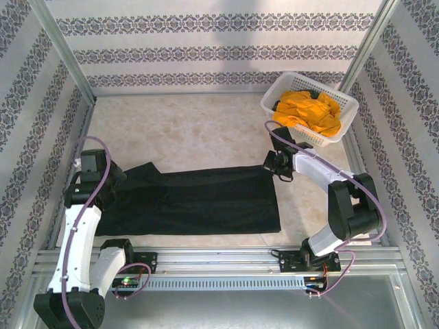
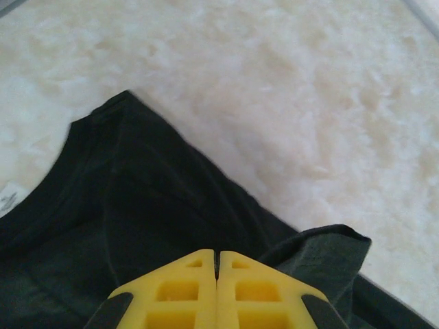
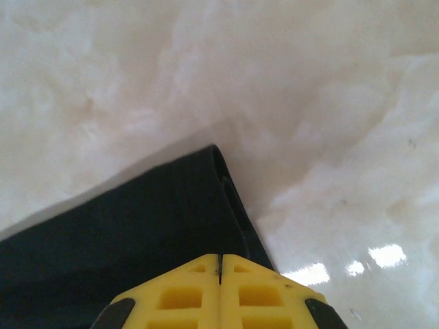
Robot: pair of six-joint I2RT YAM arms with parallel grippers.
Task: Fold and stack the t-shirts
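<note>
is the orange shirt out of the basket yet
No, the orange-yellow t-shirt is bunched up inside the white basket at the far right, while the black t-shirt lies spread on the table.

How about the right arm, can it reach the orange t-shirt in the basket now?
Probably, once freed: the right gripper is shut on the black t-shirt; the orange t-shirt lies uncovered in the open basket beyond.

A pale marbled table (image 1: 192, 123) is seen. A black t-shirt (image 1: 199, 202) is laid out flat on it as a long band near the front edge, and a white lattice basket (image 1: 348, 116) is set at the far right corner.
</note>
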